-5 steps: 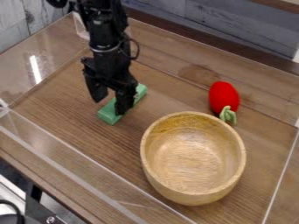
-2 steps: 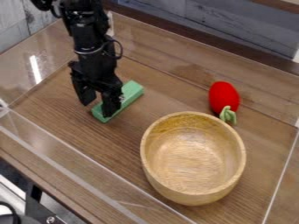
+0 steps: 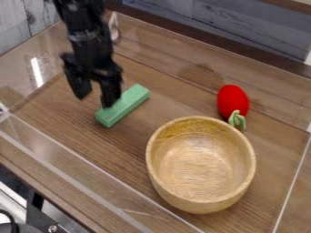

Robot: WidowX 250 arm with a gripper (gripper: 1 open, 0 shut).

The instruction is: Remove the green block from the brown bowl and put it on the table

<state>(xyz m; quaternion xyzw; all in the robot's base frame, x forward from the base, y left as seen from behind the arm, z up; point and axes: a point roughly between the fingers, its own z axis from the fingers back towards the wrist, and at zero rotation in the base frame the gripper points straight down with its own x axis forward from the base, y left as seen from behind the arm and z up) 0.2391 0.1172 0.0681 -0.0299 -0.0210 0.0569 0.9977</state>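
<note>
Although the green block point(image 3: 122, 105) is small, we judge that it will handle easily: it looks light, stiff and solid, like painted wood or foam, with flat faces and straight edges. It does not look fragile. The smooth paint may be a little slippery, so we would take hold of it across its two long sides, near the middle of the bar, where the flat faces give the fingers a good seat and the bar cannot swing.

The block now lies flat on the table point(image 3: 73, 173), to the left of the brown bowl point(image 3: 202, 164) and well clear of its rim. The bowl is empty inside. A red strawberry toy point(image 3: 232, 100) stands apart on the right, behind the bowl.

The gripper point(image 3: 94, 88) points down, and its jaws stand apart with nothing between them. We see the block just beside the jaws, to their right in the picture and lower; the right finger is near the left end of the bar, and we cannot tell for certain if there is a small gap, but the block is not between the fingers. From how things lie, we judge that the task is as good as done, the block being already on the table.
</note>
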